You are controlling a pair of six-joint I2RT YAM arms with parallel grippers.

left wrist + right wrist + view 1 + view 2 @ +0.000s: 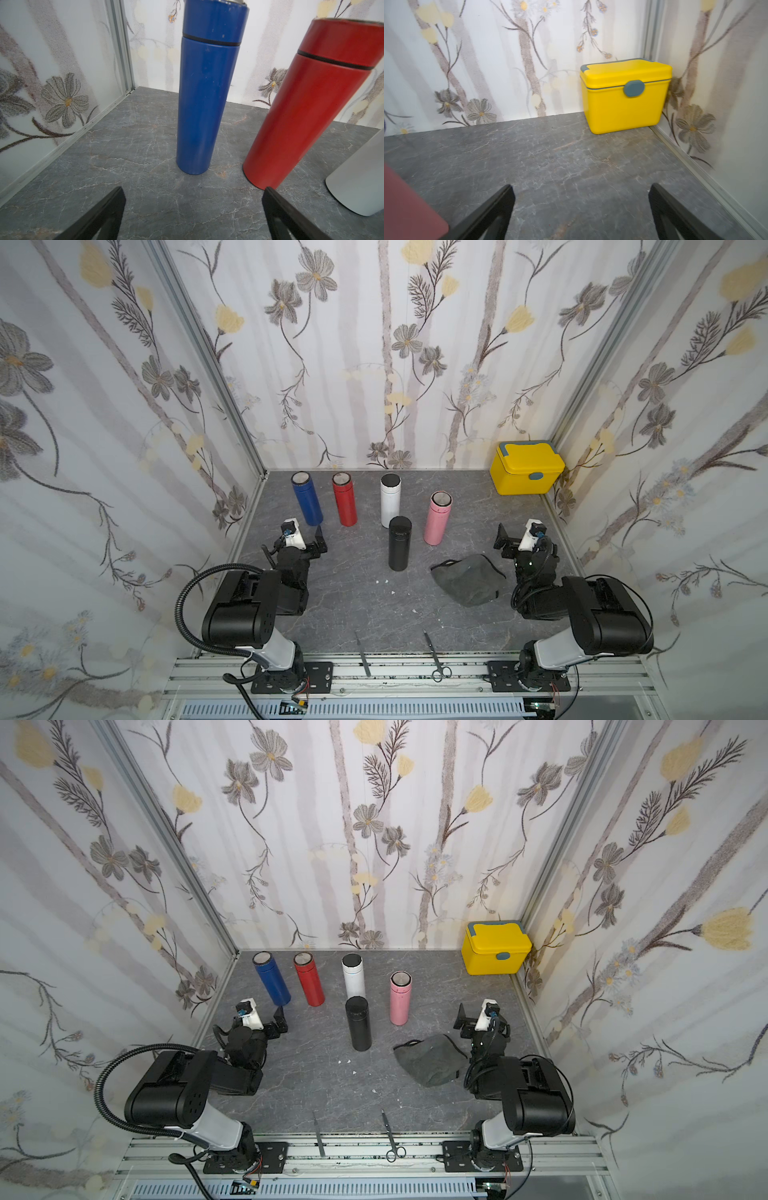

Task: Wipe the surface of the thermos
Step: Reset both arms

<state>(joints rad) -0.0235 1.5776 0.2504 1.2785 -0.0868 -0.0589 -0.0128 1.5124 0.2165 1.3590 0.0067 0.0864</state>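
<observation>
Several thermoses stand upright on the grey stone tabletop: blue [307, 502], red [345, 502], white [390, 502], pink [437, 520] and, nearest, black [400, 545]. A crumpled grey cloth [467, 578] lies right of the black one. My left gripper [320, 537] is open and empty, low over the table, just in front of the blue thermos [205, 93] and red thermos [307, 108]. My right gripper [500, 537] is open and empty too, beyond the cloth and right of the pink thermos. In the wrist views only bare table shows between the left gripper [193, 190] and right gripper [581, 186] fingers.
A shut yellow box [525, 468] sits in the far right corner. Scissors [434, 655] and a thin metal tool [363, 653] lie at the front edge. Small white crumbs [384, 581] dot the middle. Flowered walls close in on three sides.
</observation>
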